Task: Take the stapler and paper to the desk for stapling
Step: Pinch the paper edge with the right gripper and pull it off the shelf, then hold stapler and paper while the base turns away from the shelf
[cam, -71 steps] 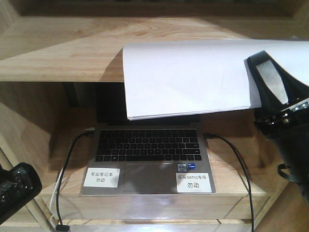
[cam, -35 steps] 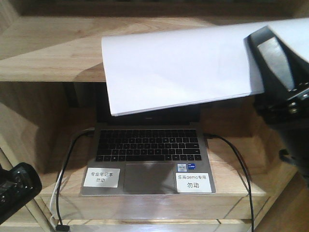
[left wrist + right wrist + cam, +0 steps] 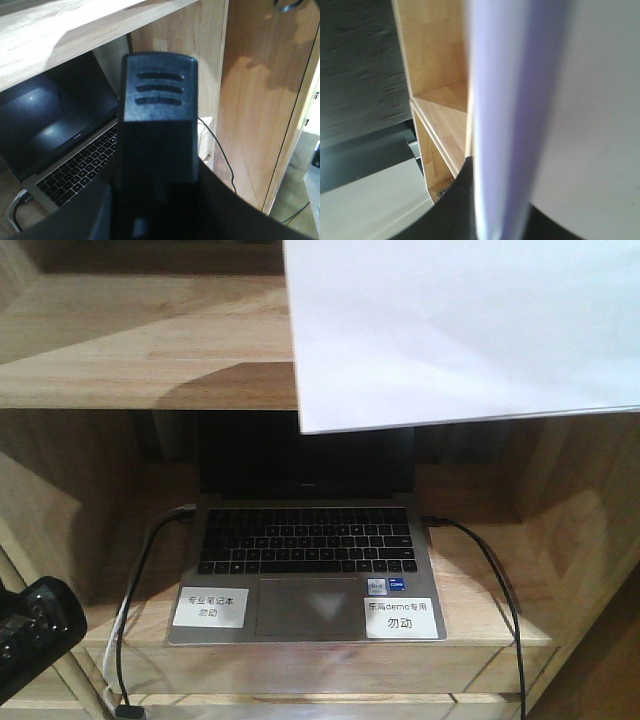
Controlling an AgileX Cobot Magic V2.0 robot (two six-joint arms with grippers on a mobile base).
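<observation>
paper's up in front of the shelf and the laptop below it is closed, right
No, the laptop is open: the front view shows its keyboard uncovered. The paper does hang in front of the shelf, above the laptop.

– What is showing on the left arm?
– A black moulded finger (image 3: 157, 125) is showing three slots near its tip; a rounded black housing (image 3: 35, 635) is glinting near-left.

I see what looks like an office or demo workspace. A light wooden shelf unit (image 3: 130, 350) holds an open laptop (image 3: 305, 540) with white Chinese-printed stickers (image 3: 211, 607) and black cables (image 3: 497, 580) on both sides. Plain white paper (image 3: 460, 330) shows above it.
</observation>
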